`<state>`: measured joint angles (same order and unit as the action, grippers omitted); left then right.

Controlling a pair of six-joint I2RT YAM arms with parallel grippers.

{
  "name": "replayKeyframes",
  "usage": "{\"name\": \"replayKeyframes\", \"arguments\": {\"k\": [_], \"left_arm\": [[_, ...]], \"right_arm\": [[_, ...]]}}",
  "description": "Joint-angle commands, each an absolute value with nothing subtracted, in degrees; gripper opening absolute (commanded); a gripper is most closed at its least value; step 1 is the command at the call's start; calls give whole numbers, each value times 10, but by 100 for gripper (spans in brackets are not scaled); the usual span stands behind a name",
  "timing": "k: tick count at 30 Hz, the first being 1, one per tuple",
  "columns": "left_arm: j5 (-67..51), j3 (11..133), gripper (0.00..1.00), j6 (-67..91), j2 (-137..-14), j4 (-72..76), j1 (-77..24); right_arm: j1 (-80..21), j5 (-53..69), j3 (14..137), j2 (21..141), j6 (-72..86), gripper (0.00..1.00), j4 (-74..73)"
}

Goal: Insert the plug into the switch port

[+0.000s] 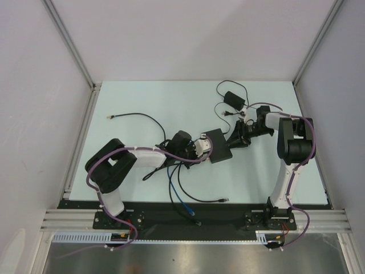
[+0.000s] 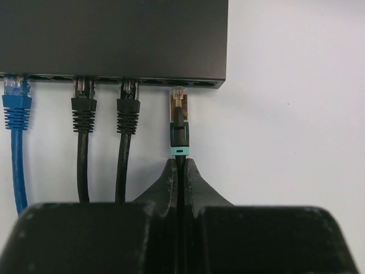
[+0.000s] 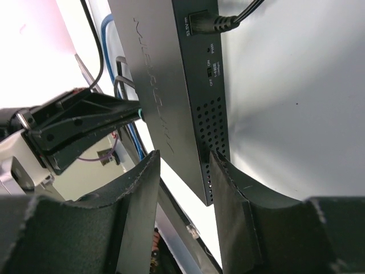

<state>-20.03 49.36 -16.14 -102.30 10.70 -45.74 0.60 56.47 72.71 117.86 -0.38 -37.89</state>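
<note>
The switch (image 1: 219, 144), a flat black box, lies mid-table; it also shows in the left wrist view (image 2: 114, 34) and the right wrist view (image 3: 165, 85). My left gripper (image 2: 181, 162) is shut on the black cable just behind the plug (image 2: 179, 111), which has a teal band. The plug's tip sits at the mouth of a port near the right end of the row; how deep it is in, I cannot tell. My right gripper (image 3: 182, 165) is open and straddles the switch's corner. Its right finger (image 3: 228, 182) lies against the perforated side.
A blue cable (image 2: 17, 114) and two black cables (image 2: 84, 114) are plugged into ports left of the held plug. The power adapter brick (image 1: 234, 99) lies behind the switch, with its lead in the switch's end socket (image 3: 199, 23). Loose cables trail across the table (image 1: 137, 116) and towards the front (image 1: 194, 197).
</note>
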Motion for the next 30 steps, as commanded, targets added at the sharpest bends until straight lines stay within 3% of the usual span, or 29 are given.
{"name": "replayKeyframes", "arguments": {"k": [1, 30], "left_arm": [[-221, 484, 0, -171, -989, 141, -467], [-189, 494, 0, -189, -1020, 171, -468]], "right_arm": [[4, 587, 730, 1184, 17, 45, -369], [2, 628, 743, 1206, 2, 44, -405]]}}
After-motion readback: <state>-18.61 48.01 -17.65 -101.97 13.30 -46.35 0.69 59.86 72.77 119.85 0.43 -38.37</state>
